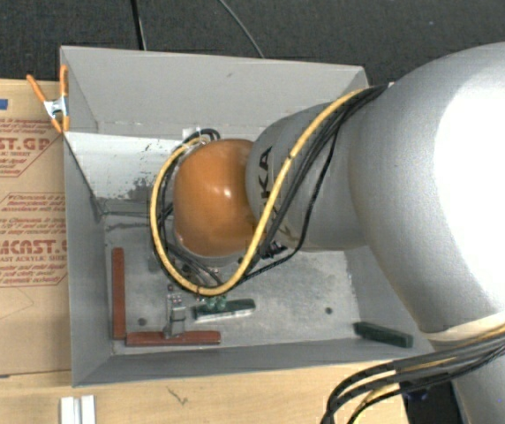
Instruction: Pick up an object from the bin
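Observation:
My gripper (177, 314) hangs low in the front left part of the bin, under the orange dome of the wrist. Its tip is just above the short leg of a red-brown L-shaped bar (171, 337), which lies flat along the bin's left and front sides. Immediately to the right of the gripper lies a small green and white thing (228, 307), partly tucked under the wrist's cables. Whether the gripper touches either one cannot be made out.
A dark, flat stick (382, 334) lies at the front right of the bin floor. The arm and its dome cover the middle and right of the bin. The bin's walls slope in steeply on the left and front.

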`<move>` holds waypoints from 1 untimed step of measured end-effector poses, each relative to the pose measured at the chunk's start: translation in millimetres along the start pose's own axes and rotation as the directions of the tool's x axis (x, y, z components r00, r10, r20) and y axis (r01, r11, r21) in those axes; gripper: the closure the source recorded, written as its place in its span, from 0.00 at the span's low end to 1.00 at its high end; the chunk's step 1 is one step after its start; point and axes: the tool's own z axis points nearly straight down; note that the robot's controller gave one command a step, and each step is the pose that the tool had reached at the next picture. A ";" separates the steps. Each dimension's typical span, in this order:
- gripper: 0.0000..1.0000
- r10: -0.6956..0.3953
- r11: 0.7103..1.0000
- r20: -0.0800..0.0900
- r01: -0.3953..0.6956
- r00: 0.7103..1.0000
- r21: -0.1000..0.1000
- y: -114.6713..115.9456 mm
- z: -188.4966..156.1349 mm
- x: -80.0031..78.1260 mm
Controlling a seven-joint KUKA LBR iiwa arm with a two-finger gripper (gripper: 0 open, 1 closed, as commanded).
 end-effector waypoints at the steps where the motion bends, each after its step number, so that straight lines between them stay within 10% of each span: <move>1: 0.00 -0.200 0.980 -0.003 0.200 0.980 0.002 18.1 -12.3 -40.0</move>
